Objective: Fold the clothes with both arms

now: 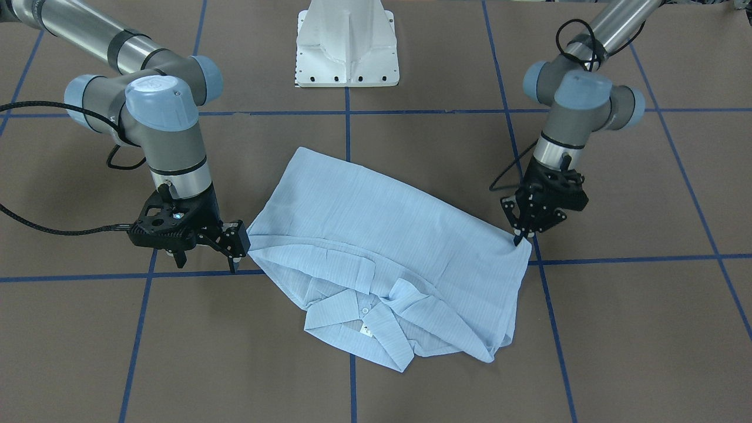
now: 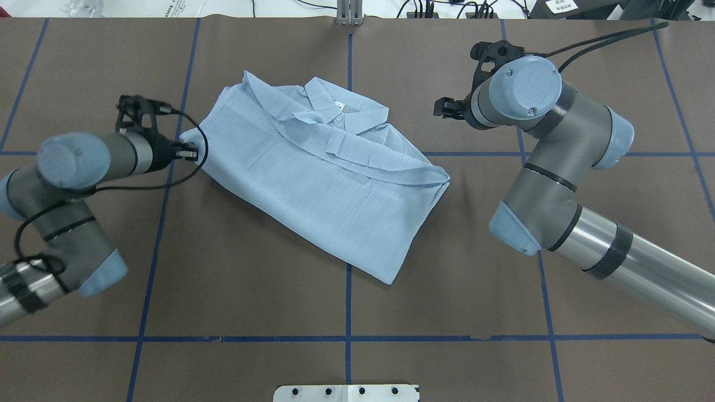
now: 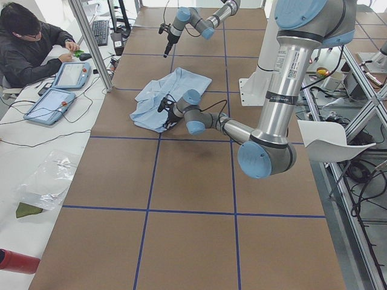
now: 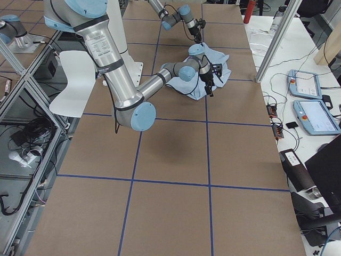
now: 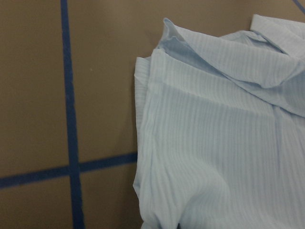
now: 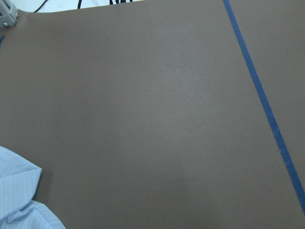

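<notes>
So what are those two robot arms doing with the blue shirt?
They are folding it. The shirt lies partly folded on the table, collar showing. The left gripper seems to pinch one corner, fingers shut. The right gripper hangs open beside the opposite edge, holding nothing.

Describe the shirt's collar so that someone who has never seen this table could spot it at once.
On the brown table crossed by blue tape lies one light blue shirt. Its collar sits at the edge farthest from the white pedestal base: the only pointed flaps, with a white button between them.
</notes>
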Controlling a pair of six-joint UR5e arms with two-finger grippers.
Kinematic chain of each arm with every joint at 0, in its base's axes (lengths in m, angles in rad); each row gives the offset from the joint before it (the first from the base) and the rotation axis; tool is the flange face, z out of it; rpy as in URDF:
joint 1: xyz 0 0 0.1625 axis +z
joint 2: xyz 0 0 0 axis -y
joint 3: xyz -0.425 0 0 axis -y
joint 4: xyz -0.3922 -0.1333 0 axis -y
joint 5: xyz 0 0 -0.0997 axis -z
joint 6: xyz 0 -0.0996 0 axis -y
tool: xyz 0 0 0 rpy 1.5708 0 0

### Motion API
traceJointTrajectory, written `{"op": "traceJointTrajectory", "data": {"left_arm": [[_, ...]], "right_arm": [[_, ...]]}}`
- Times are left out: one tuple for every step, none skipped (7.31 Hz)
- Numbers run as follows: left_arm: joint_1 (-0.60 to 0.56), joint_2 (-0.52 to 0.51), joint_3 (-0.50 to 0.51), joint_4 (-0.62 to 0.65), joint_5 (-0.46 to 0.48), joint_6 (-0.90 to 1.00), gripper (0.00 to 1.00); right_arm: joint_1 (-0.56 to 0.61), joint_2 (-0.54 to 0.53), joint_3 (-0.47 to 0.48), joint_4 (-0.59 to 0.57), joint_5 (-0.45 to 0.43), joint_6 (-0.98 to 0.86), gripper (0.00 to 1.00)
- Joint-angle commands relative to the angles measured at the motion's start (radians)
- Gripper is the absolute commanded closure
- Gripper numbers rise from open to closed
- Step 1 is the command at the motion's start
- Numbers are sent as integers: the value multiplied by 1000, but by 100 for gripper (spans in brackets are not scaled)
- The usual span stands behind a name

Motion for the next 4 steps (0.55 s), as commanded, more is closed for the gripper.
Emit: {"op": "traceJointTrajectory", "data": {"left_arm": [[-128, -298, 384, -4, 3, 85, 100], [-144, -394, 496, -7, 4, 93, 100], [-146, -487, 593, -11, 10, 91, 100], [-147, -507, 624, -16, 9, 91, 100]], "right_arm": [[-21, 6, 30, 0, -2, 33, 0], [-33, 11, 39, -3, -5, 68, 0], [-48, 22, 41, -3, -23, 85, 0], [-64, 37, 39, -5, -33, 96, 0]]}}
